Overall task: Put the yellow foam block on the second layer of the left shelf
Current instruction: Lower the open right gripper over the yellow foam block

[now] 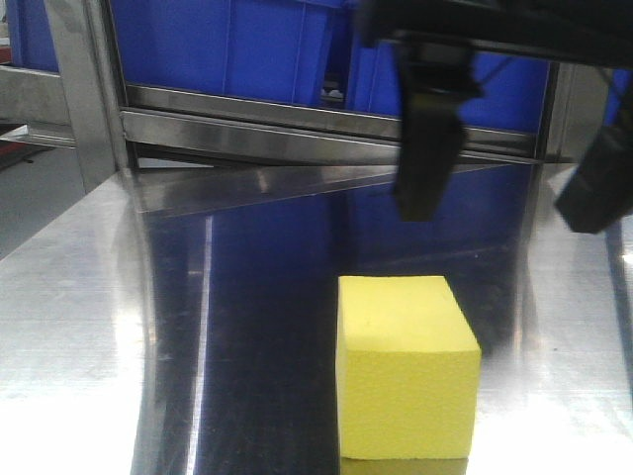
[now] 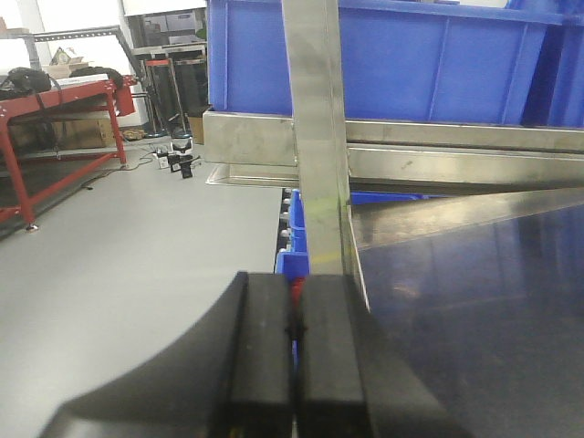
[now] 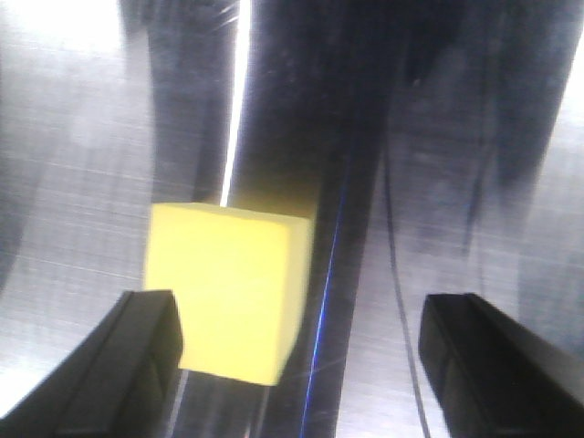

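The yellow foam block (image 1: 406, 366) sits on the polished steel surface (image 1: 99, 297), near the camera and right of centre, with nothing touching it. It is likely very light and soft, so it will give under pressure and skate on the slick metal if you nudge it. Take it by two opposite flat sides at mid-height, with a gentle squeeze.

Your right gripper (image 1: 509, 188) hangs above and beyond it, fingers wide apart. In the wrist view the block lies off-centre toward the finger on the picture's left. Your left gripper (image 2: 294, 338) has its fingers pressed together on nothing.

At the far edge, a steel rail (image 1: 297, 129) carries blue bins (image 1: 247, 49). An upright post (image 2: 315, 137) stands at the far left and could catch an arm.
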